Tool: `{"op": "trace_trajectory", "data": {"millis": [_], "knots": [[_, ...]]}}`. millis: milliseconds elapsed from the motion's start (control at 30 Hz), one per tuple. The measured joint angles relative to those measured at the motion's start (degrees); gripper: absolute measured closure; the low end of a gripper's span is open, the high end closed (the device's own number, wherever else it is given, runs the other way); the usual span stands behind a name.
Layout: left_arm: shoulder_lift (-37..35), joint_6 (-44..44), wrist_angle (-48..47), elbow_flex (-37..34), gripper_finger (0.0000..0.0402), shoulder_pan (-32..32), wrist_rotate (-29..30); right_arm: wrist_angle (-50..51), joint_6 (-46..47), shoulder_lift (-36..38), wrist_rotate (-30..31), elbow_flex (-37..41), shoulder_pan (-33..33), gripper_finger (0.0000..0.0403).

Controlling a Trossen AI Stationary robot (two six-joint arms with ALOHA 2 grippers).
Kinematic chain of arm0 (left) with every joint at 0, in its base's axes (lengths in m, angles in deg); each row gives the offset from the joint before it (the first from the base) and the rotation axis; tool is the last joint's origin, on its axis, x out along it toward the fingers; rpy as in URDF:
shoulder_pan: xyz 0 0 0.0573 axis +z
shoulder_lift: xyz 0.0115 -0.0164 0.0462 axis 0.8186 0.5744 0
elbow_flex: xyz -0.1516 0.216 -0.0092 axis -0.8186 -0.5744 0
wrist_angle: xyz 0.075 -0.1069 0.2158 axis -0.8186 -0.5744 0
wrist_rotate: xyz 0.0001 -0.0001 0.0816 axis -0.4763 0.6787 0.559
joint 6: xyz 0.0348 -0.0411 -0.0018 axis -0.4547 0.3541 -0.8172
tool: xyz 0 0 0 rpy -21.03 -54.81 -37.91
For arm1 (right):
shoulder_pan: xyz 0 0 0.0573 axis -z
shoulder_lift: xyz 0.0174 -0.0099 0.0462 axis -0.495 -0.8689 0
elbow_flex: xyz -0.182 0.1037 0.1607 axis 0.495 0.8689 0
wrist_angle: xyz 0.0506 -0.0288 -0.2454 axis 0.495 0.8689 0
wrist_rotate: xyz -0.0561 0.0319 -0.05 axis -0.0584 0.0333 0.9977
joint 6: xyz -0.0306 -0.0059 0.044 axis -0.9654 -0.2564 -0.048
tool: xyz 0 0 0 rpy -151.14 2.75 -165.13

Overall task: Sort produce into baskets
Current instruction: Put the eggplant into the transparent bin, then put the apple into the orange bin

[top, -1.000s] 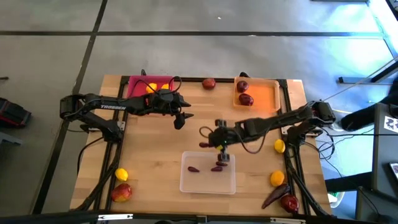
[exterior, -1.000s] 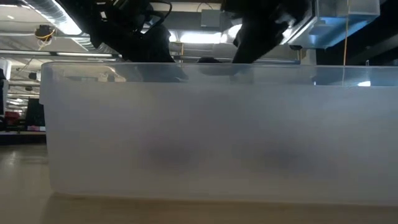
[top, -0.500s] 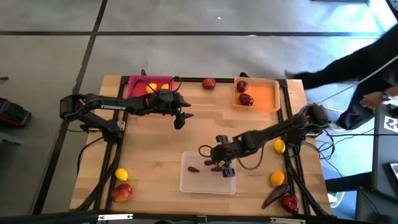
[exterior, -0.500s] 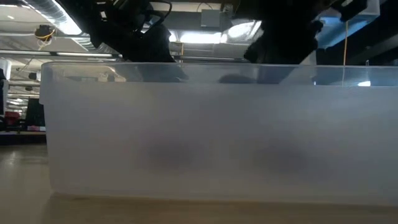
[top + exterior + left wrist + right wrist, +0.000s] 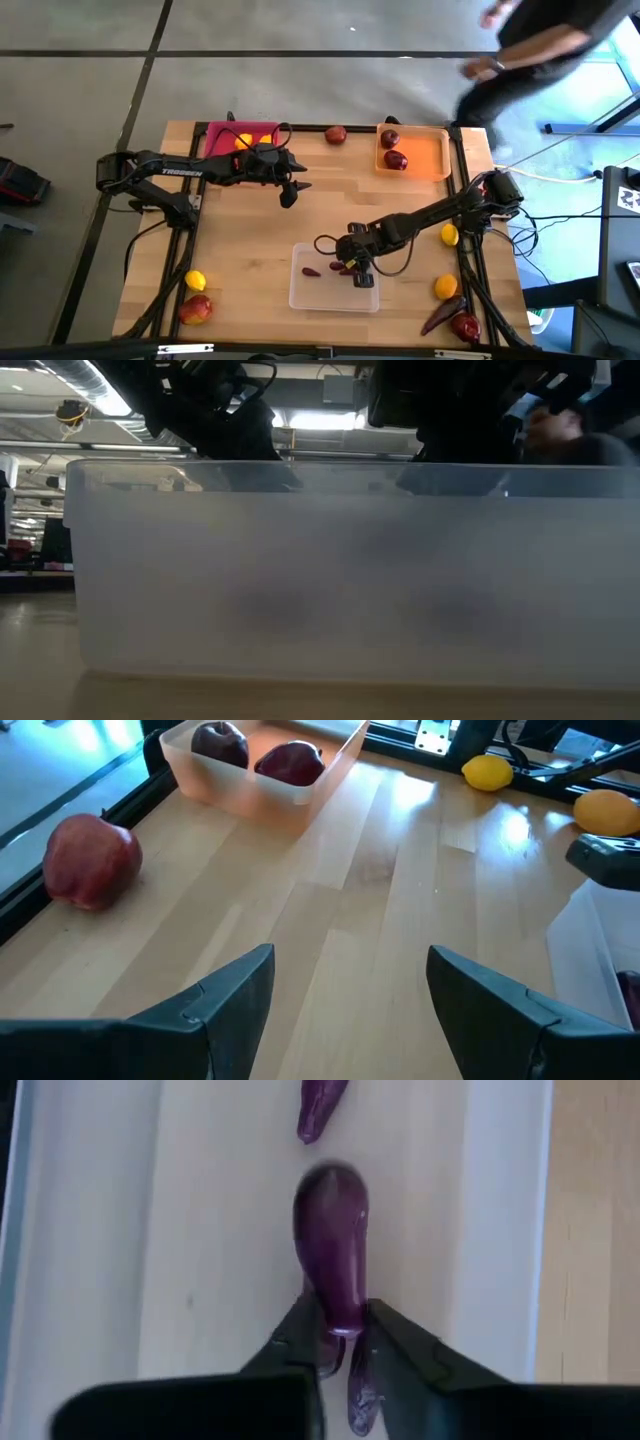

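Note:
My right gripper [image 5: 352,268] reaches down into the clear tray [image 5: 300,295] near the table's front, shut on a dark purple pod [image 5: 332,1240]. Three more purple pods lie in the tray: one [image 5: 320,1105] just beyond the held pod, the other [image 5: 358,1395] two under the fingers. My left gripper [image 5: 290,195] hangs open over bare wood at the table's middle, near the pink tray [image 5: 225,135], with nothing between its fingers [image 5: 240,995]. The orange tray [image 5: 430,155] at the far right holds two dark red fruits [image 5: 290,762]. My right gripper pinches the pod's narrow stem end [image 5: 338,1320] between its two fingertips [image 5: 300,1330]. The fingers come from above, slanting steeply down, and lie along the pod. The pod's thick end points away from the fingers, low over the tray floor; whether it rests there I cannot tell.
A loose red fruit [image 5: 336,133] lies at the far edge between the pink and orange trays. A lemon [image 5: 195,281] and a red-yellow fruit [image 5: 196,309] lie near left. A lemon, an orange [image 5: 449,235], a long pod [image 5: 440,315] and a red fruit [image 5: 465,325] lie near right. A person [image 5: 530,40] passes beyond the far right corner.
My right gripper has gone down and toward the table's near edge, into the clear tray, tipping more steeply downward with the purple pod between its fingers. A person has walked along the table's right side toward the far corner.

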Motion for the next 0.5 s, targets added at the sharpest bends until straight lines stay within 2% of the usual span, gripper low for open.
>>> {"op": "trace_trajectory", "data": {"millis": [167,267,433,500], "knots": [[0.0,0.0,0.0,0.0,0.0143,0.0,0.0,0.2,-1.0,0.0,0.6,0.0,0.0,0.0279],[0.0,0.0,0.0,0.0,0.0143,0.0,0.0,2.2,-1.3,0.4,0.0,-0.9,0.6,0.025],[0.0,0.4,0.1,0.0,0.0143,0.0,0.0,9.9,-3.8,0.4,0.2,-7.0,1.5,0.0236],[0.0,0.4,0.1,0.0,0.0143,0.0,0.0,13.8,-6.3,0.5,2.2,-10.3,1.6,0.0236]]}}
